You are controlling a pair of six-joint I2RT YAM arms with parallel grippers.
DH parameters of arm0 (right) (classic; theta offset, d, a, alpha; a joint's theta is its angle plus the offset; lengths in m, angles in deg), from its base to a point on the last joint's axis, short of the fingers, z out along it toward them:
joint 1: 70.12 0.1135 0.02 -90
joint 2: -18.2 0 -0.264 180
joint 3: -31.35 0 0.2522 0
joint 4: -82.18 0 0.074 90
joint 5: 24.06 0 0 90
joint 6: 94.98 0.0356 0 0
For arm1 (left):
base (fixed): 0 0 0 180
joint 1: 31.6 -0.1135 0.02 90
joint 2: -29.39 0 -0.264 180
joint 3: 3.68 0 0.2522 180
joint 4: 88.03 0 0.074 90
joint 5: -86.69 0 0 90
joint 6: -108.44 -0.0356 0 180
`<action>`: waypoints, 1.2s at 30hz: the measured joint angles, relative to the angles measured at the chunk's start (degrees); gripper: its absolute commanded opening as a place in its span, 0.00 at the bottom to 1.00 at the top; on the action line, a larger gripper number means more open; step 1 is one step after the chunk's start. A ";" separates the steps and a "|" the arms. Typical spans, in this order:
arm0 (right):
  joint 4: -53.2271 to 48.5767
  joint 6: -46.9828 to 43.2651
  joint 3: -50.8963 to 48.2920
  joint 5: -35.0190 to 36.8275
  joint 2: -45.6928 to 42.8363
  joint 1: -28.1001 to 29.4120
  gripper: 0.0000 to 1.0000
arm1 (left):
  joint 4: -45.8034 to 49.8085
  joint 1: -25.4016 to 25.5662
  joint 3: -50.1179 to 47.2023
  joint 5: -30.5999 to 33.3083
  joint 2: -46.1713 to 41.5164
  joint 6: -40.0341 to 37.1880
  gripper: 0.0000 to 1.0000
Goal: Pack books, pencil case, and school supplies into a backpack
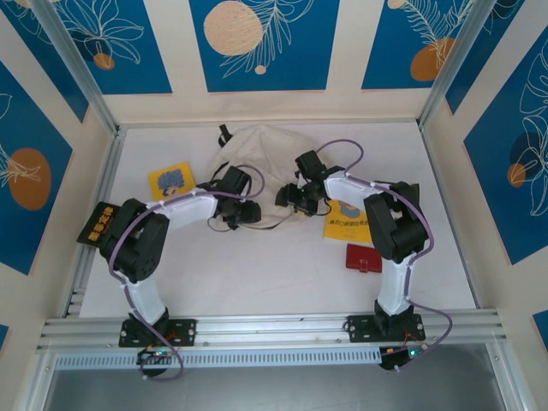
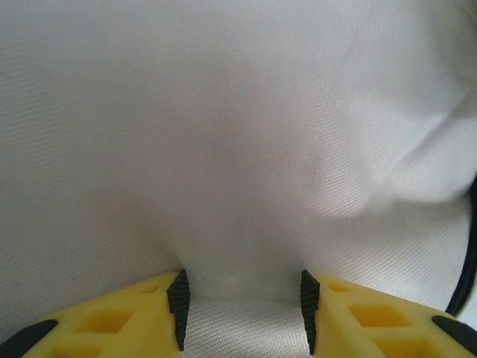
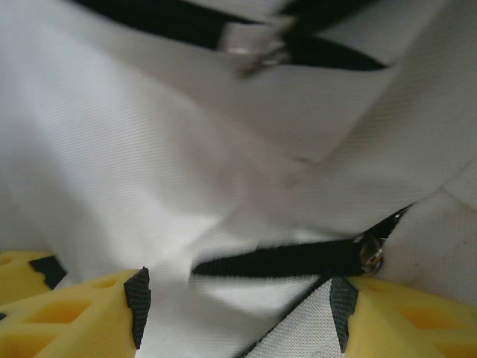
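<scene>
Because the backpack point(image 1: 257, 147) is soft, frameless cream cloth, it will likely sag, fold and slip under any pull, and a pinch on a loose panel would lift only a pucker. The firmer holds look to be the stitched edge along the black zipper band point(image 3: 283, 259) and its metal ring point(image 3: 370, 256). Empty, it should be light.

The left claw point(image 2: 244, 307) presses into a plain stretch of the backpack, with cloth rising straight ahead of it and a pucker lying between its black pads point(image 2: 179, 298). Its jaws stand about half apart, and I cannot tell whether that fold is truly pinched. The right claw point(image 3: 240, 298) stands wide with nothing clamped that I can see. The zipper band crosses just ahead between its jaws, and the ring sits close by one finger.

Seen from above, the backpack lies under and beyond both claws. One yellow book point(image 1: 169, 181) lies out to the far side of the left claw. Another point(image 1: 347, 224) lies behind the right claw beneath its arm, and the red pencil case point(image 1: 363, 258) is further back, nearer that arm's base.
</scene>
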 measured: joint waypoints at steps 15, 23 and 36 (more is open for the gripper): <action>-2.19 -1.14 -15.96 2.08 -19.56 -0.46 0.67 | 2.38 15.13 -8.15 0.02 -9.20 5.90 0.62; -2.05 -1.31 -15.91 3.23 -26.03 -6.99 0.67 | 6.97 15.54 3.41 0.98 -9.29 4.13 0.63; 0.20 -1.09 -19.85 -2.08 -26.12 -15.26 0.67 | 12.31 19.85 22.01 6.16 9.66 -0.74 0.47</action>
